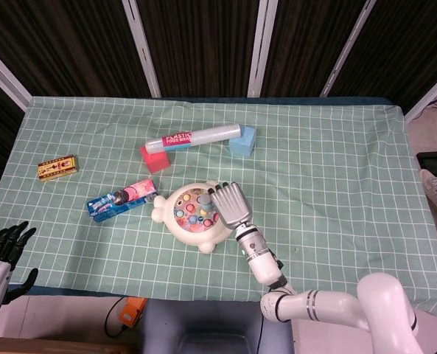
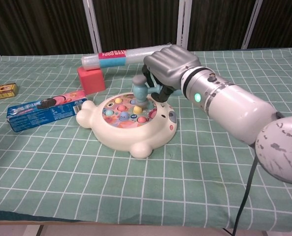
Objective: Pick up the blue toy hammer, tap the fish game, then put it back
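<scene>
The fish game (image 1: pixel 192 214) (image 2: pixel 128 120) is a cream, fish-shaped toy with coloured buttons, lying mid-table. My right hand (image 1: pixel 230 205) (image 2: pixel 171 66) hovers over its right edge and grips the blue toy hammer (image 2: pixel 141 91), whose head hangs just above the buttons. In the head view the hand hides most of the hammer. My left hand (image 1: pixel 1 254) sits at the lower left off the table edge, fingers apart and holding nothing.
A plastic wrap roll (image 1: pixel 194 137) lies across a red block (image 1: pixel 153 158) and a light blue block (image 1: pixel 242 140) behind the game. A blue snack pack (image 1: pixel 122 199) lies left of the game. A small yellow box (image 1: pixel 58 167) sits far left.
</scene>
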Motion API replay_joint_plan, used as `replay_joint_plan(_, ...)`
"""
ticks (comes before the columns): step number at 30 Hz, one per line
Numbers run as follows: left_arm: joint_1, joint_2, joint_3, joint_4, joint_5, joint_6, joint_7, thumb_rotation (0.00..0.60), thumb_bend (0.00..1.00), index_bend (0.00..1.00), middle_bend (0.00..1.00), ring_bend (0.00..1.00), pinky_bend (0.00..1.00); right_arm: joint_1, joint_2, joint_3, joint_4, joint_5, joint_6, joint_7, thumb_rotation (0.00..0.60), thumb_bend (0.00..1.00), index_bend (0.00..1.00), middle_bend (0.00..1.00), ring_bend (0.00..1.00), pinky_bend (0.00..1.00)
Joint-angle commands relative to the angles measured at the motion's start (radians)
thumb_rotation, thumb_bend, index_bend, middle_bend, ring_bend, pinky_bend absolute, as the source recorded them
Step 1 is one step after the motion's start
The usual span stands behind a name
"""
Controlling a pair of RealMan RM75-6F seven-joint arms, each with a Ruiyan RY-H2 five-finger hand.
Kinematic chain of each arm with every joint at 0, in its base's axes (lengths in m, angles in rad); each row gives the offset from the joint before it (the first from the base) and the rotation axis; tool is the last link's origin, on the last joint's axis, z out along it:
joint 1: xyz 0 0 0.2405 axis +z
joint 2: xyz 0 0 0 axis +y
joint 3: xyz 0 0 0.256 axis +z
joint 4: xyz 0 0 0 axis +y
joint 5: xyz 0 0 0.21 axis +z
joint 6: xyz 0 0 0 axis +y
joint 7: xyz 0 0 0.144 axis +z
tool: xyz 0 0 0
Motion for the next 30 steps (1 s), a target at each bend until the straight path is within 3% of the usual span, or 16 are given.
replay_joint_plan(1, -0.001, 0.0, -0.001, 0.0, -0.002, -0.002, 0.0, 0.6, 0.4, 0.0, 0.0, 0.0, 0.09, 0.0, -0.004, -0.008, 0.016, 0.009, -0.011, -0.003, 0.6, 0.57, 0.99, 0.75, 0.78, 0.79)
replay_joint_plan(18, 0.0, 0.001, -0.001, 0.001, 0.003, 0.004, -0.005, 0.6, 0.4, 0.0, 0.0, 0.0, 0.09, -0.006, 0.012, -0.003, 0.002, -0.005, 0.018, 0.007, 0.6, 0.57, 0.99, 0.75, 0.78, 0.79)
replay_joint_plan(24, 0.002, 0.001, 0.0, 0.001, 0.004, 0.007, -0.004, 0.6, 0.4, 0.0, 0.0, 0.0, 0.09, -0.044, 0.077, 0.0, -0.046, -0.045, 0.053, 0.076, 0.6, 0.57, 0.99, 0.75, 0.78, 0.79)
replay_joint_plan(30, 0.003, 0.0, 0.0, 0.0, 0.006, 0.008, -0.001, 0.6, 0.4, 0.0, 0.0, 0.0, 0.09, -0.14, 0.189, -0.036, -0.094, -0.111, 0.103, 0.223, 0.6, 0.57, 0.99, 0.75, 0.78, 0.79)
